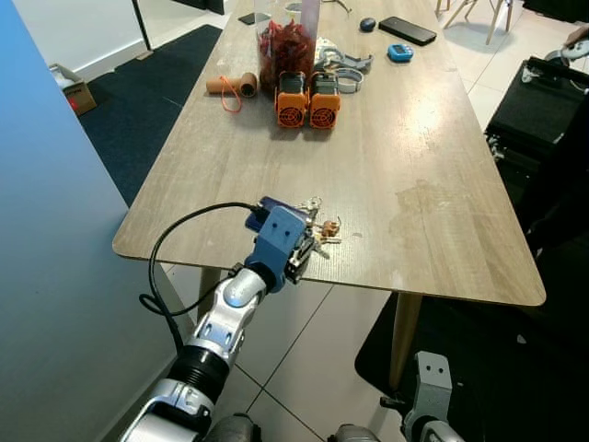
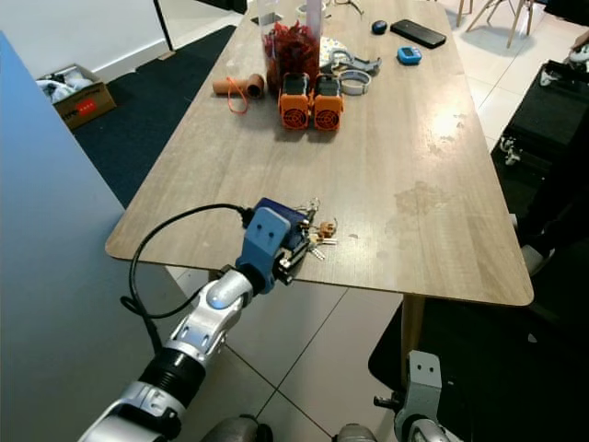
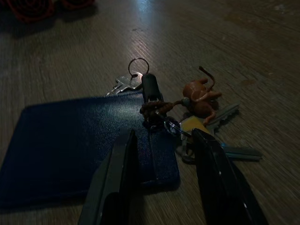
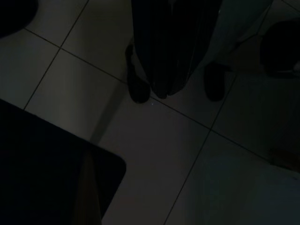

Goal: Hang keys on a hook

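While the left arm reaches over the near edge of the tabletop point(image 1: 433, 166), the left gripper point(image 3: 164, 154) hovers low above the keys point(image 3: 206, 124), its two black fingers point(image 3: 117, 173) spread apart with nothing between them. One finger sits over a flat blue wallet point(image 3: 70, 145), the other over the key blades. On the bunch hang a small brown figure point(image 3: 199, 96), a dark fob point(image 3: 150, 86) and a silver ring point(image 3: 138, 65), the fob lying on the wallet's edge and the rest on the wood, close to the middle of the tabletop's near edge. At the far end stand two orange devices point(image 1: 308, 99) side by side, with a cardboard tube point(image 1: 232, 86) to their left, a jar of red contents point(image 1: 287, 46) just behind them, and a black phone point(image 1: 407, 30) near the far right edge. Down at the robot's side hangs the right gripper point(image 4: 161, 70) over floor tiles point(image 4: 154, 154); its fingers appear pressed together in the dim wrist view.
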Robot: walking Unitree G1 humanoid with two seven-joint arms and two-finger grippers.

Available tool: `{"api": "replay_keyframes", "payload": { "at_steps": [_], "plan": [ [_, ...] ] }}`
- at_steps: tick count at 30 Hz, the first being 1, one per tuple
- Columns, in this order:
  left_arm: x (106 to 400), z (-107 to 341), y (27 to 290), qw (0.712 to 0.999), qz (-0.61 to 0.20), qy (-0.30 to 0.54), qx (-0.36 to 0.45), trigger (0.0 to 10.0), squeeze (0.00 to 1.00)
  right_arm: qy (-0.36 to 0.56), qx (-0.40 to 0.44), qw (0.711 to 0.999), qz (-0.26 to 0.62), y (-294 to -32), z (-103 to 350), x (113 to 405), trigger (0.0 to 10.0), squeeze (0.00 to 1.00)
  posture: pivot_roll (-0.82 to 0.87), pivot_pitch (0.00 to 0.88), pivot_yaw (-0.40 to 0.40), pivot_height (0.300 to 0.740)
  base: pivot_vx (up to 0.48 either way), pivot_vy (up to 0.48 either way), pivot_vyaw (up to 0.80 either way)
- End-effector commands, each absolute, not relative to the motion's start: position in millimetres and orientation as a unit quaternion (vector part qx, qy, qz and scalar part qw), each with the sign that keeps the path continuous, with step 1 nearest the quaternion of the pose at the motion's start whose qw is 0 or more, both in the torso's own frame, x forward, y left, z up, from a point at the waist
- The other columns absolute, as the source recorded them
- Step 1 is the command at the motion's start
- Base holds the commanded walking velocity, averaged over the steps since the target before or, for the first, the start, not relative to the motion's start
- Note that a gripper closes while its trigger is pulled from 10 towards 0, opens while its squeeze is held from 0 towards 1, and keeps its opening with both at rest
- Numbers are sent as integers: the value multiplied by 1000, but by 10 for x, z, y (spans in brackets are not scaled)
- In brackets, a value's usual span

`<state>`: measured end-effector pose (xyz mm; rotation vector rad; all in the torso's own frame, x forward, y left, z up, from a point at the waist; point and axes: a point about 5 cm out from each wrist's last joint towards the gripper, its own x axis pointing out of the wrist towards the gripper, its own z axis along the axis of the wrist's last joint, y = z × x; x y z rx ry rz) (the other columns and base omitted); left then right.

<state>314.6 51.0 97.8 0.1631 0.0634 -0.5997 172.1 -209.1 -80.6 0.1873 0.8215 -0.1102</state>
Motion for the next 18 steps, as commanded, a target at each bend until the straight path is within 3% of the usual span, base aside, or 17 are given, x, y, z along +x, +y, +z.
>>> {"api": "replay_keyframes", "payload": {
  "at_steps": [1, 7, 15, 16, 17, 18],
  "plan": [
    [3033, 693, 504, 946, -297, 112, 60, 10000, 0, 409, 88, 907, -55, -2109, -829, 1669, 10000, 0, 35, 113, 0, 740, 0, 0, 0],
    [3043, 769, 471, 948, -292, 125, 28, 10000, 0, 409, 89, 906, -55, -2104, -832, 1665, 10000, 0, 36, 120, 0, 740, 0, 0, 0],
    [3008, 795, 405, 942, -303, 134, 58, 9922, 0, 410, 89, 906, -56, -2110, -833, 1660, 10000, 0, 35, 123, 1, 740, 0, 0, 0],
    [2997, 792, 396, 940, -306, 136, 62, 8118, 0, 410, 89, 906, -56, -2110, -834, 1659, 10000, 0, 35, 123, 1, 740, 0, 0, 0],
    [2986, 789, 387, 939, -309, 138, 67, 4510, 0, 410, 89, 906, -56, -2110, -834, 1658, 10000, 0, 35, 123, 1, 740, 0, 0, 0],
    [2986, 789, 387, 939, -309, 138, 67, 4510, 0, 410, 89, 906, -56, -2110, -834, 1658, 10000, 0, 35, 123, 1, 740, 0, 0, 0]
  ]
}}
